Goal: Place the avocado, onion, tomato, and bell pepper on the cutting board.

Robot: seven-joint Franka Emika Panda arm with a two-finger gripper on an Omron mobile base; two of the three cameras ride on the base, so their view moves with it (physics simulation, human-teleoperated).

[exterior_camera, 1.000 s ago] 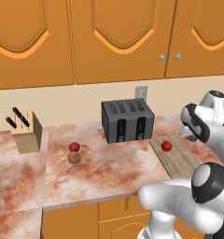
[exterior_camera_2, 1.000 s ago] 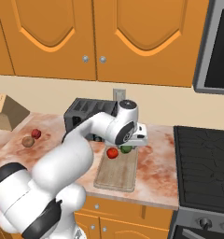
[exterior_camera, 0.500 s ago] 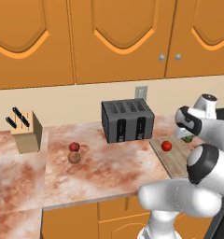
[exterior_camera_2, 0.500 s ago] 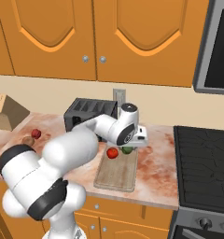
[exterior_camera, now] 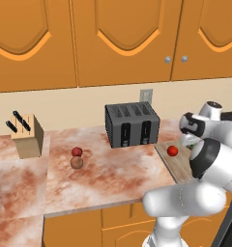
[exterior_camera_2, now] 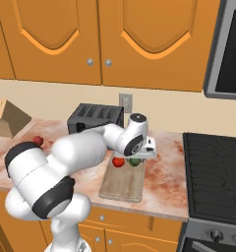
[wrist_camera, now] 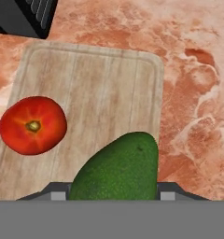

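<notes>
Looks like the avocado drop-off step — the gripper pinches it just above the cutting board, tomato at 9 o'clock. Next: lower, spread the fingers, then fetch the onion.

A kitchen: wooden cabinets, toaster, stove, knife block

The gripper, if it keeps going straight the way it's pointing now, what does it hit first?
Most likely the cutting board, just beyond the avocado held in the gripper. How near the avocado is to the board is unclear.
</notes>
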